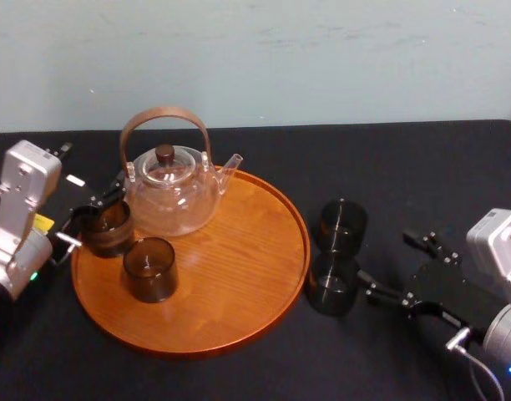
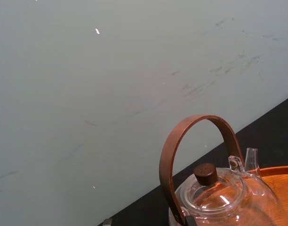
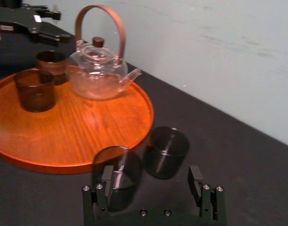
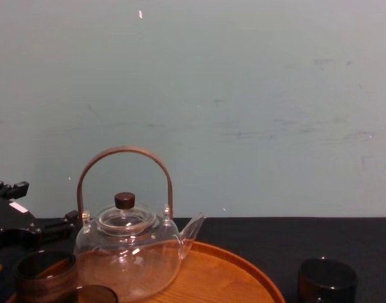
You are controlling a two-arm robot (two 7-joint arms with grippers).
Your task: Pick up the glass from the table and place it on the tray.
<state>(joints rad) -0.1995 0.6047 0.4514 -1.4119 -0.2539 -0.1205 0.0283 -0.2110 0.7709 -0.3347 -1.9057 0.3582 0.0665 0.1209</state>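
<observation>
Care matters here: the right gripper (image 1: pixel 385 259) should slide straight to the glass (image 1: pixel 341 225) just right of the tray (image 1: pixel 239 251), without knocking the other glass (image 1: pixel 331 294). Its jaws are wide apart, holding nothing, one finger almost touching that other glass. The left gripper (image 1: pixel 93 215) sits at the tray's left rim.

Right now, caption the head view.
Clear glass teapot and two dark glass tumblers on round wooden tray; two tumblers on table before right gripper; left gripper at tray's edge.
</observation>
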